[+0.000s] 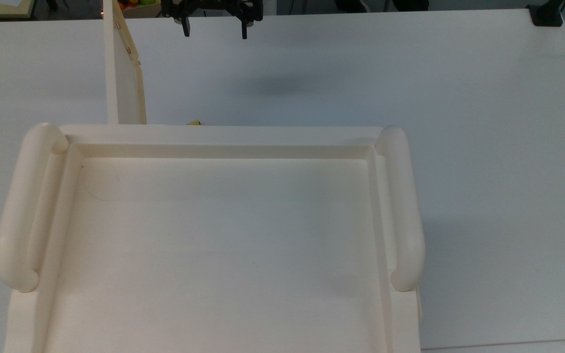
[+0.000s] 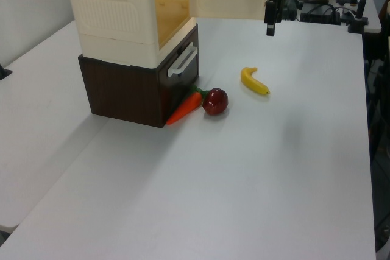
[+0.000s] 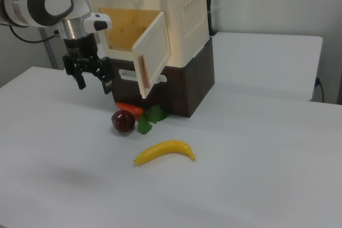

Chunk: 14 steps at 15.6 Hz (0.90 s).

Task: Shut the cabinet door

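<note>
Nearest the right view's camera, a banana point(image 3: 164, 151) lies on the white table point(image 3: 256, 185), out in front of the cabinet point(image 3: 155, 20). An apple point(image 3: 123, 120) and a carrot point(image 3: 130, 109) rest closer to the cabinet's dark base. The cabinet door point(image 3: 154, 53) stands swung well out from the cabinet's front, its amber interior exposed, so the closing has yet to begin. The gripper point(image 3: 92, 80), fingers spread and holding nothing, hangs above the table just off the door's free edge, apart from it. From the top view, the door point(image 1: 124, 68) juts straight out from the cabinet point(image 1: 214, 142), with the gripper point(image 1: 215, 30) beside it. By all appearances, the whole push remains.
</note>
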{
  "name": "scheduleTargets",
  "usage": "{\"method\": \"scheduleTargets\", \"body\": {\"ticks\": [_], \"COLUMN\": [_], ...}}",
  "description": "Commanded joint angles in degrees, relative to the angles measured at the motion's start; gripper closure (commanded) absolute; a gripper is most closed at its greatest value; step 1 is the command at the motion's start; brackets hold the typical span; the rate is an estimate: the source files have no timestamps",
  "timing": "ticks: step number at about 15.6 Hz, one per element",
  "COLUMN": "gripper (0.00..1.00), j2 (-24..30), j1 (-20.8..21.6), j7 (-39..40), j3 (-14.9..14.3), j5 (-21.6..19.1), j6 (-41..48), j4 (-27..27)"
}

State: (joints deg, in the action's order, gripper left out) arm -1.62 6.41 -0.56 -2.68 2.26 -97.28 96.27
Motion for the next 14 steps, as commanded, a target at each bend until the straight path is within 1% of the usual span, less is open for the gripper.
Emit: {"method": "scheduleTargets", "body": {"ticks": [1, 12, 13, 14], "gripper": [0.0, 0.0, 0.08, 0.2], "j2": [1.3, 0.7, 0.7, 0.7], "j1": [0.3, 0.4, 0.4, 0.4], "j7": [0.3, 1.0, 1.2, 1.3], "j3": [-0.4, -0.4, -0.4, -0.4], "j5": [-0.2, 0.6, 0.6, 0.6], "j6": [1.8, 1.5, 1.5, 1.4], "j4": [0.4, 0.4, 0.5, 0.4]}}
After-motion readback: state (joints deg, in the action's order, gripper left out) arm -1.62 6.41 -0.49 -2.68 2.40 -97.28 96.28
